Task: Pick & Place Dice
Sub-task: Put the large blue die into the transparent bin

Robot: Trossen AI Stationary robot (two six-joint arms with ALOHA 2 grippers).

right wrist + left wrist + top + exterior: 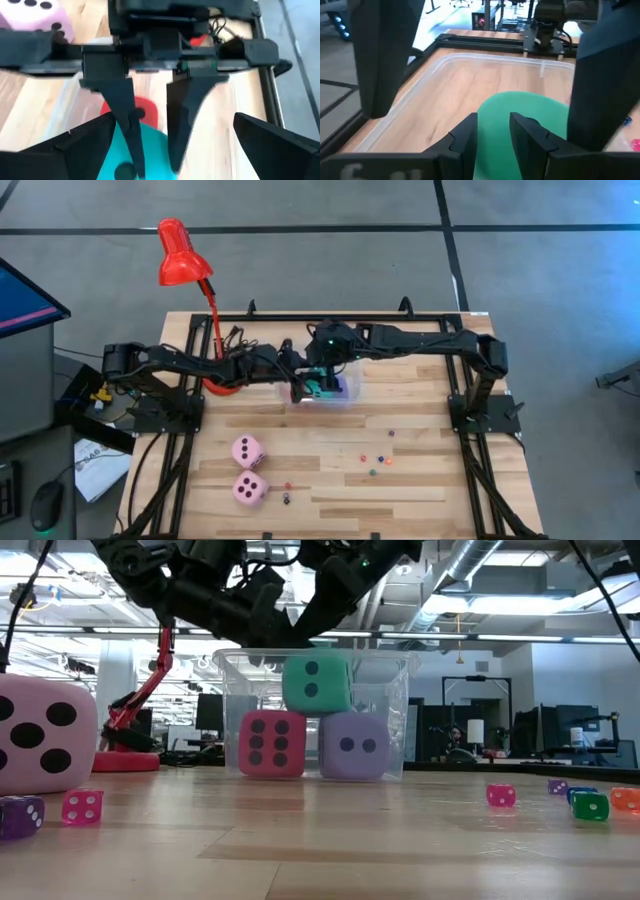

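A clear bin (400,665) stands mid-table. In it a red die (272,743) and a lavender die (353,745) sit side by side. The cyan die (316,682) rests on top of both and also shows in the high view (318,388). My left gripper (493,120) reaches in nearly sideways over the cyan die (540,107) with only a narrow gap between its fingers. My right gripper (172,120) hangs just above, wide open and empty, its fingers (385,60) standing on either side of the die. Two pink dice (248,450) (250,488) lie on the table near the front left. My left gripper's fingers (127,130) reach in nearly level from the left over one edge of the cyan die's top (107,150). I cannot tell whether they touch it. The die sits on the red and lavender dice.
A red desk lamp (182,260) stands at the back left. Several small coloured dice (380,460) are scattered over the front of the table and show in the low view (590,805). The two arms crowd together above the bin.
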